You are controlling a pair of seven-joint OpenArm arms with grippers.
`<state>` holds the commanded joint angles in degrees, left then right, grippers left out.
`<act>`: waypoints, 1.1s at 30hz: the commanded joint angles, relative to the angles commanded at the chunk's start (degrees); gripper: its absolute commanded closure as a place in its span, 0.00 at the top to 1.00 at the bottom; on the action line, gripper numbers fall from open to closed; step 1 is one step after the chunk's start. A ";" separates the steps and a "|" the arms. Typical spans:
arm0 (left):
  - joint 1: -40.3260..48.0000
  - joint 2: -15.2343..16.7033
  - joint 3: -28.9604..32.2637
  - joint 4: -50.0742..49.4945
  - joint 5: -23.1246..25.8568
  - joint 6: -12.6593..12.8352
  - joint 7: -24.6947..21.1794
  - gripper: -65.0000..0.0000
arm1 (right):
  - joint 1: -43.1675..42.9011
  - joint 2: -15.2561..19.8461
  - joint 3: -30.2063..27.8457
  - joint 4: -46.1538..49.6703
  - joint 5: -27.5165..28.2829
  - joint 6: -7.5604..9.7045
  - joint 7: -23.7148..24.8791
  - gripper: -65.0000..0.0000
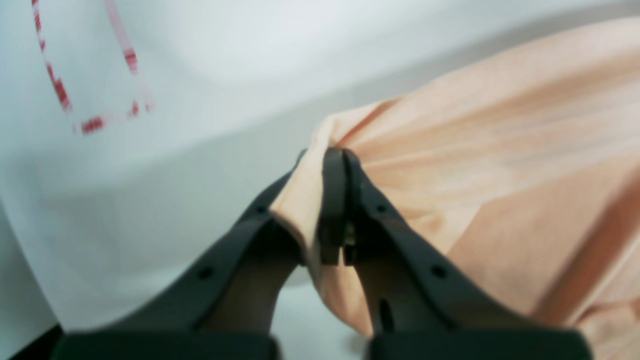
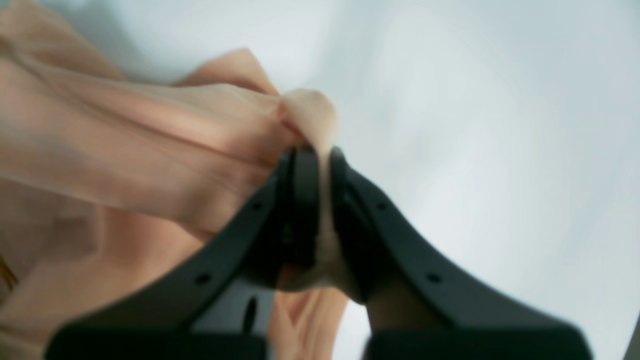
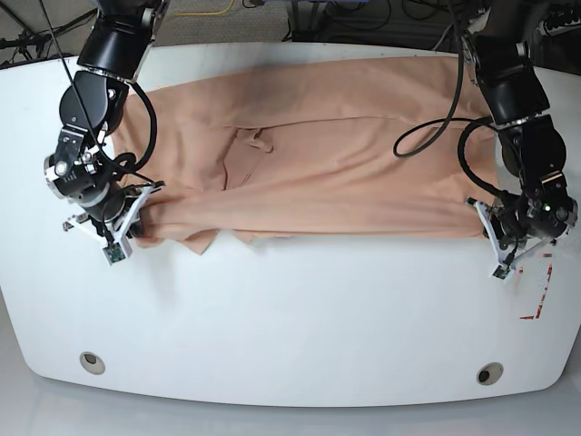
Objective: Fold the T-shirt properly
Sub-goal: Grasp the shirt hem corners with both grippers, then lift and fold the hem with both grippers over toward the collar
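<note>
The peach T-shirt (image 3: 318, 154) lies spread wide across the far half of the white table (image 3: 300, 318), its near edge stretched between my two arms. My left gripper (image 1: 343, 155) is shut on a bunched corner of the T-shirt (image 1: 500, 150), at the right in the base view (image 3: 490, 227). At the left in the base view (image 3: 145, 218), my right gripper (image 2: 320, 152) pinches a fold of the T-shirt (image 2: 150, 150), with cloth pressed between its black fingers (image 2: 305, 200). Both wrist views are blurred.
Red dashed markings (image 3: 537, 295) are on the table by the left arm, seen also in the left wrist view as red dashes (image 1: 92, 124). Two round holes (image 3: 90, 361) sit near the table's front edge. Cables (image 3: 427, 136) hang over the shirt.
</note>
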<state>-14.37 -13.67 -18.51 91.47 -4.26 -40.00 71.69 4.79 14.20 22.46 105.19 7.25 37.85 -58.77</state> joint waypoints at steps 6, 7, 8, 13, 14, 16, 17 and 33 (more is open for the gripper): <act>5.98 0.09 0.09 6.15 0.18 0.00 3.16 0.00 | -5.36 -0.26 0.18 6.07 0.00 0.00 -1.23 0.03; 7.12 0.09 0.09 7.30 0.18 0.00 3.69 0.00 | -6.59 -0.70 0.18 6.95 0.00 0.00 -1.23 0.03; 8.44 0.09 0.09 8.44 0.35 0.00 4.04 0.00 | -7.82 -1.32 0.18 7.74 0.00 0.00 -1.32 0.03; 13.01 -0.09 0.00 11.87 0.35 0.00 4.13 0.00 | -11.52 -1.85 0.18 8.97 -0.09 0.00 -1.32 0.03; 14.15 -0.09 0.00 12.57 0.35 0.00 4.13 0.00 | -12.31 -1.93 0.18 9.05 -0.09 0.00 -1.32 0.03; 15.65 -0.09 0.09 13.63 0.26 0.00 4.13 0.00 | -13.45 -2.02 0.18 9.23 -0.09 0.00 -1.32 0.03; 16.53 -0.09 0.09 14.07 0.26 0.00 4.13 0.00 | -14.33 -2.02 0.18 9.49 -0.09 0.00 -1.32 0.03; 23.91 -0.18 0.09 14.24 0.18 0.00 3.96 0.21 | -22.42 -4.48 0.18 10.11 0.00 0.00 -1.23 0.04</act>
<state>9.54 -13.85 -18.42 105.71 -4.09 -40.00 75.65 -17.63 9.71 22.64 115.30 7.25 37.85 -60.00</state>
